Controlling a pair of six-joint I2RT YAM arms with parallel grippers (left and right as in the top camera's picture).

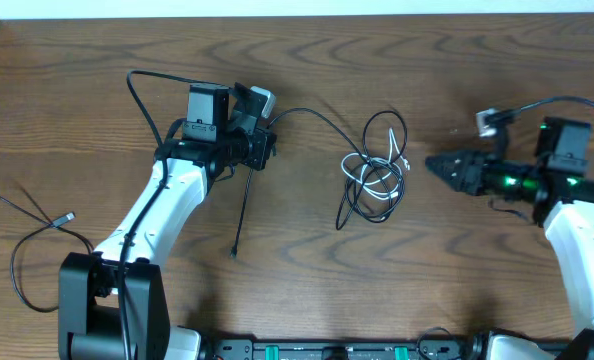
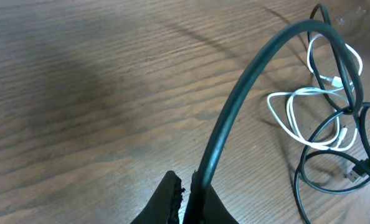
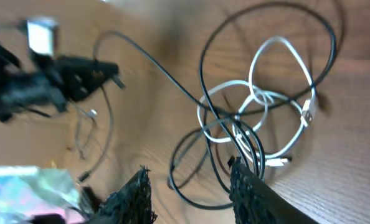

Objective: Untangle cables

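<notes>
The tangle of cables (image 1: 377, 172) lies mid-table: thin black loops wound with a white cord (image 1: 369, 176). One black cable (image 1: 317, 118) arcs from the tangle to my left gripper (image 1: 265, 140), which is shut on it; its tail (image 1: 243, 210) trails toward the front. In the left wrist view the shut gripper (image 2: 188, 186) pinches that black cable (image 2: 247, 81), and the white cord (image 2: 297, 106) lies beyond. My right gripper (image 1: 431, 164) stands open just right of the tangle. In the right wrist view the gripper (image 3: 190, 174) holds nothing, with the tangle (image 3: 253, 112) just ahead.
A separate thin black cord (image 1: 32, 240) with a small plug lies at the far left. The left arm (image 3: 48, 78) shows blurred beyond the tangle in the right wrist view. The table's back edge (image 1: 297, 18) runs along the top.
</notes>
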